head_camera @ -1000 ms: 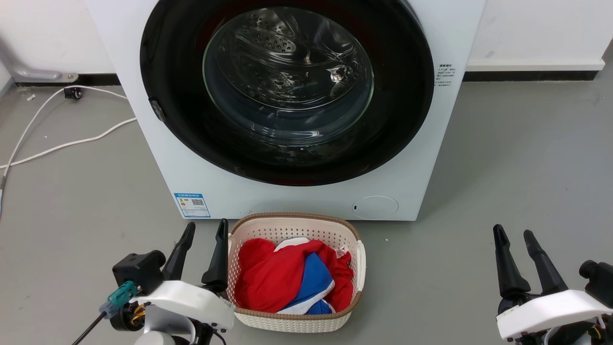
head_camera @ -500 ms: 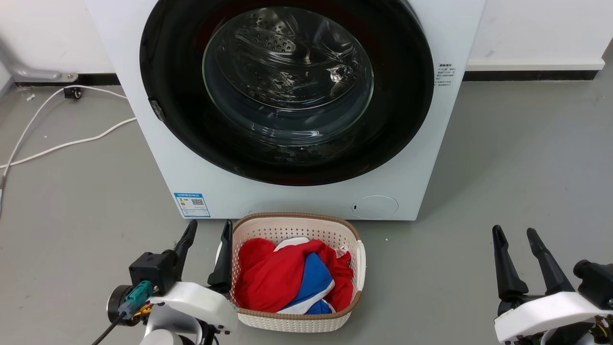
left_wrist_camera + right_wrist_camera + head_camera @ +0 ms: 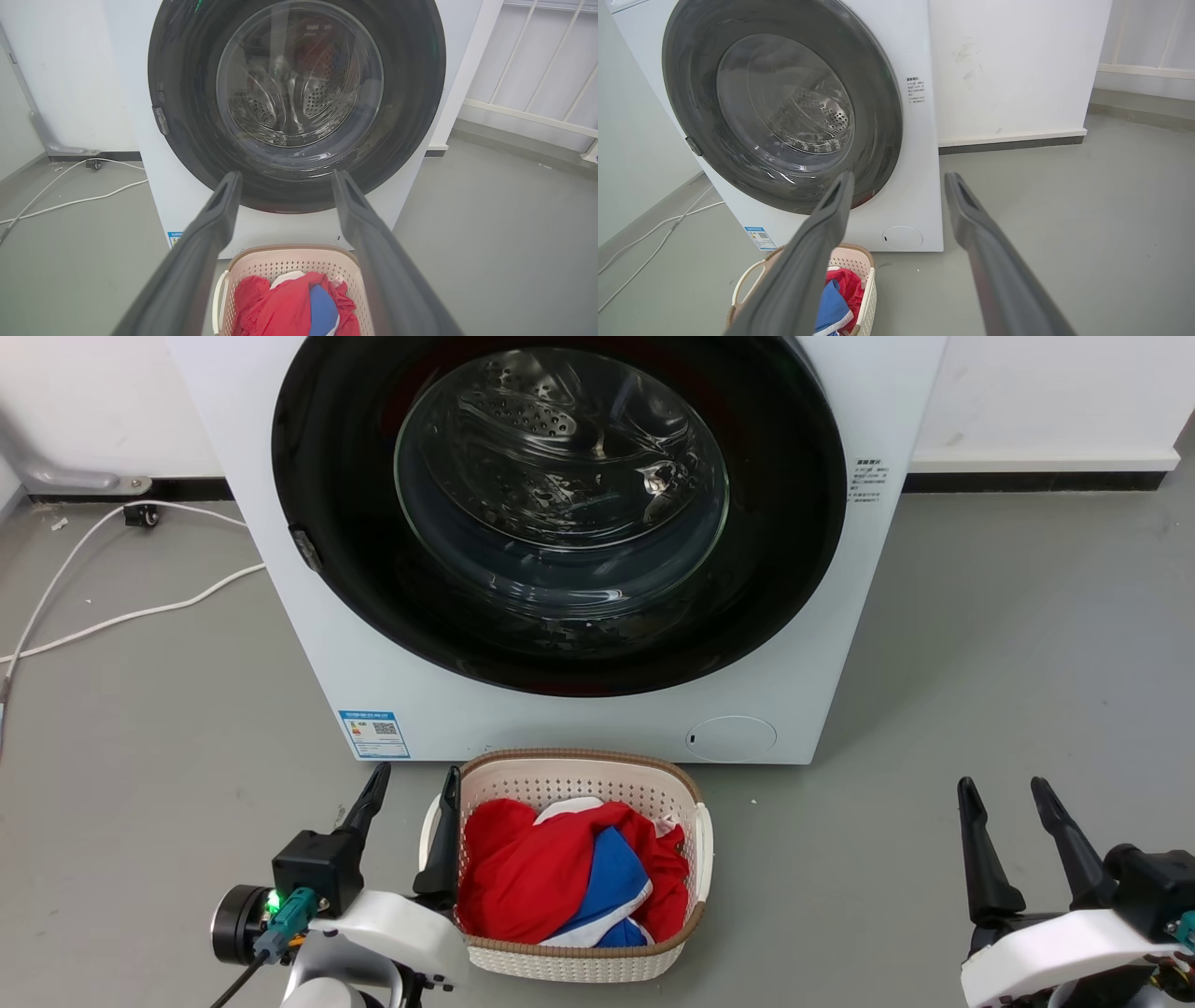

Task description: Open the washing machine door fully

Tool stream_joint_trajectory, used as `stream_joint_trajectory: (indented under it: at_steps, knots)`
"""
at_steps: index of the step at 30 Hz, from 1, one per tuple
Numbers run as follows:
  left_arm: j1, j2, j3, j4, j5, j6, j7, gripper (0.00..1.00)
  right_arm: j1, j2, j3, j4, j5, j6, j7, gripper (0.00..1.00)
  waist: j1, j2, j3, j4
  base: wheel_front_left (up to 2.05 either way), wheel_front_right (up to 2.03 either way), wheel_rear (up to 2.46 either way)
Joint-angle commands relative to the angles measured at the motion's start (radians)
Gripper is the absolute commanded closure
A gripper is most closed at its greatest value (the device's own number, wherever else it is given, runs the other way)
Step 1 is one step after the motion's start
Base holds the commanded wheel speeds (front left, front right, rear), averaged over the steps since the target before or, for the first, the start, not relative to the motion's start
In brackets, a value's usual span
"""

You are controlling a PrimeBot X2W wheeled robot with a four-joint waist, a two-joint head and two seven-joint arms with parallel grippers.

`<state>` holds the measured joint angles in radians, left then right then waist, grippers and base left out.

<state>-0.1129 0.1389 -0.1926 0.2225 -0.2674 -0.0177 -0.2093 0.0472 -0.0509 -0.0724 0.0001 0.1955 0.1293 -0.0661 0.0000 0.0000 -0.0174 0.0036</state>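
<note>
At the far left of the head view a white cable trails over the grey floor, well apart from anything I need to reach. My left gripper sits at the lower left, fingers spread and holding nothing. Its inner finger is just beside the left handle of the basket. I read that as a waiting pose, kept low and below the door.

Above it, on the left edge of the black ring, is a small grey tab. I take that for the catch side, so this arm looks like the one to go for it.

The washing machine door fills the upper middle of the frame. It lies shut, flush against the white machine, with the drum showing through its glass bowl. Nothing of the task is done yet.

The basket stands on the floor directly below the door, close to the machine's front. It holds red and blue clothes, presumably staged for loading, and it narrows my approach from the centre. A small round panel sits low on the machine's right.

My right gripper rests at the lower right, fingers apart and empty. It is off to the side where, I judge, the door would swing if it hinges there.
</note>
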Motion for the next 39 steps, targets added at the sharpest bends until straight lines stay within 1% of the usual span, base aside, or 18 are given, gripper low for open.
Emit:
stream_joint_trajectory:
  at_steps: [1, 10, 27, 31, 39]
  knots:
    - [-0.02, -0.002, -0.003, -0.001, 0.022, -0.005, -0.009, 0.0, 0.005, 0.001, -0.001, -0.011, -0.026, 0.002, -0.007, 0.0, 0.0, 0.0, 0.0, 0.0, 0.0, 0.0, 0.0]
    - [-0.019, -0.008, 0.0, 0.016, 0.077, -0.009, -0.027, 0.0, 0.009, 0.001, 0.003, -0.014, -0.087, 0.002, -0.021, 0.0, 0.0, 0.0, 0.001, 0.0, 0.0, 0.0, 0.0]
    - [-0.021, -0.034, 0.031, 0.053, 0.149, -0.037, -0.058, 0.0, 0.001, 0.001, 0.005, 0.0, -0.153, 0.001, -0.049, 0.0, 0.0, 0.0, 0.003, 0.001, 0.0, 0.0, 0.0]
    - [-0.022, -0.042, 0.048, 0.063, 0.134, -0.044, -0.057, 0.0, -0.008, 0.001, 0.001, 0.017, -0.124, 0.001, -0.056, 0.0, 0.0, 0.0, 0.001, 0.0, 0.0, 0.0, 0.0]
    - [-0.023, -0.05, 0.061, 0.077, 0.14, -0.051, -0.056, 0.0, -0.015, 0.001, -0.001, 0.034, -0.115, 0.001, -0.061, 0.0, 0.0, 0.0, 0.001, 0.001, 0.0, 0.0, 0.0]
